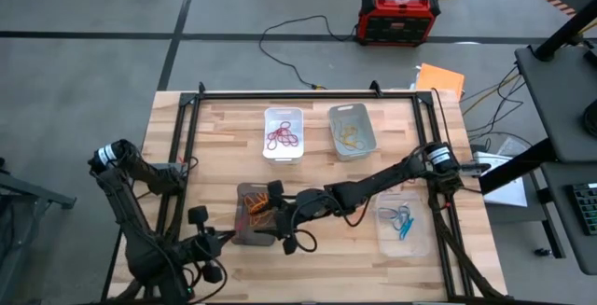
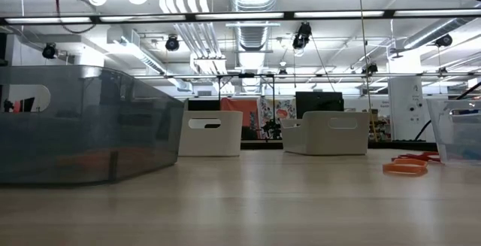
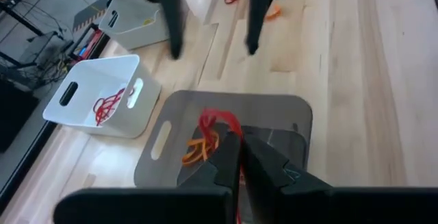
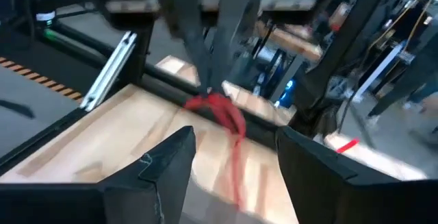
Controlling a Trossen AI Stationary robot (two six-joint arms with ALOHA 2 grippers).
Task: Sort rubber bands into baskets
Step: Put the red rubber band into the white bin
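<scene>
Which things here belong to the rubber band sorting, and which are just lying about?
Job:
- rubber bands, one red held by the left gripper
- white basket
- grey basket
- dark basket
- clear basket
- right gripper, open

Lying about:
- red-black box on the floor
- orange sheet
- black cables

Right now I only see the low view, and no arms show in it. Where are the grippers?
Observer: The left gripper is by the dark smoky translucent plastic basket, shut on a thin red rubber band.
Operator: And the other one?
Observer: The right gripper is open, facing that held band.
Operator: Where are more reds?
Observer: A bunch of red loops lies in the white rectangular plastic basket.
</scene>
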